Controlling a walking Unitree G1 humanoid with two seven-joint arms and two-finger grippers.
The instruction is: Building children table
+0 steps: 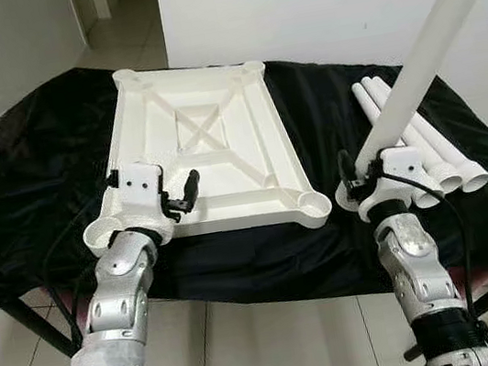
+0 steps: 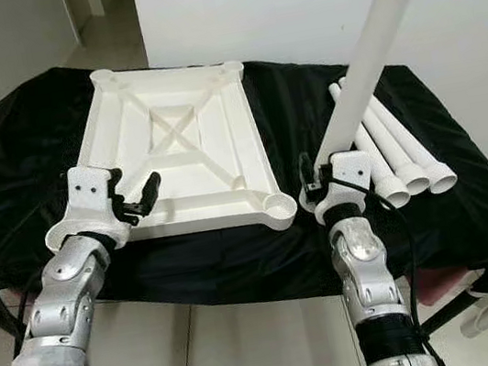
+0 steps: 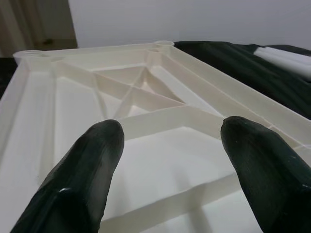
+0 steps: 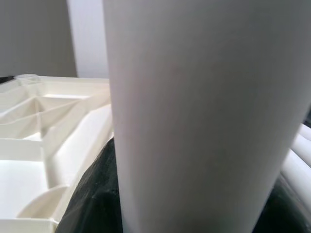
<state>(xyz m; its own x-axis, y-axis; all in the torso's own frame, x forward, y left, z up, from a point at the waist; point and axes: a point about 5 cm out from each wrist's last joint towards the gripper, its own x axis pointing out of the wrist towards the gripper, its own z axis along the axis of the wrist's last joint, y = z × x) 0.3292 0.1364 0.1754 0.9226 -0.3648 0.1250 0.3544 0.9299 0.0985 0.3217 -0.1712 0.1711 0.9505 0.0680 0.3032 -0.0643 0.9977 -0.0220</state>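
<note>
White plastic tabletop lies upside down on black cloth; right gripper clamps a long white leg tube low, which may swing off the corner socket; left gripper gapes empty over the near rim.

Count: one white tabletop lying underside up, four white legs — three lying on the black cloth, one held leg — and two grippers.

A black-draped table carries an upturned white tabletop — and, just beside it, three white leg tubes.
</note>
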